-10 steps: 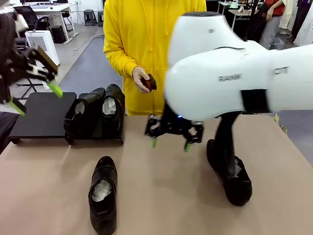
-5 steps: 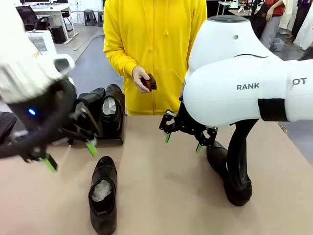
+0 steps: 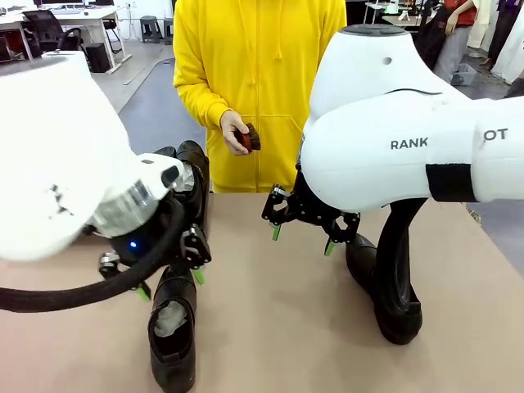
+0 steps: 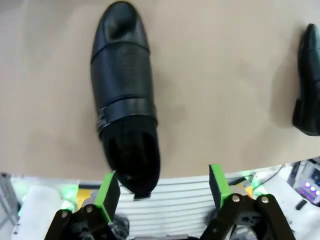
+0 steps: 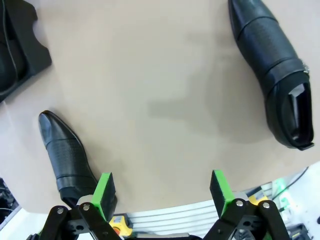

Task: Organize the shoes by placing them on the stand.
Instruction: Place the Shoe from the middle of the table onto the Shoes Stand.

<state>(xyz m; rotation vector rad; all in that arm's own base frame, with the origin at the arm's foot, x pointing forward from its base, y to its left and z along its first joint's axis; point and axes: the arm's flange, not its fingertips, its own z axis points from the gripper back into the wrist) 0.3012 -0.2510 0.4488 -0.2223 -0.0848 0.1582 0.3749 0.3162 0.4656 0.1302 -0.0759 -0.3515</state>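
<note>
Tan tabletop [image 3: 270, 327] stretches away to a person in yellow on the far side. Working from my left, I have the left gripper [image 3: 171, 283] hanging spread wide and holding nothing, right above the left loose shoe [image 3: 172, 348]. That shoe lies lengthwise along my line of sight, toe toward the stand [image 5: 33, 48] and heel toward me. In the left wrist view its heel sits close to one green pad rather than midway, so I judge a small sideways shift is needed before closing across its width. Beyond it, two shoes [image 3: 193, 168] already sit side by side on the stand. At centre the person's hand [image 3: 233, 131] holds a small brown brush [image 3: 253, 137]. Further right, the right gripper [image 3: 303, 238] hovers open and empty over bare table, with the right loose shoe [image 3: 361, 264] just beside it, angled a little off near-to-far. For the left loose shoe, my left arm is plainly the nearer one.
</note>
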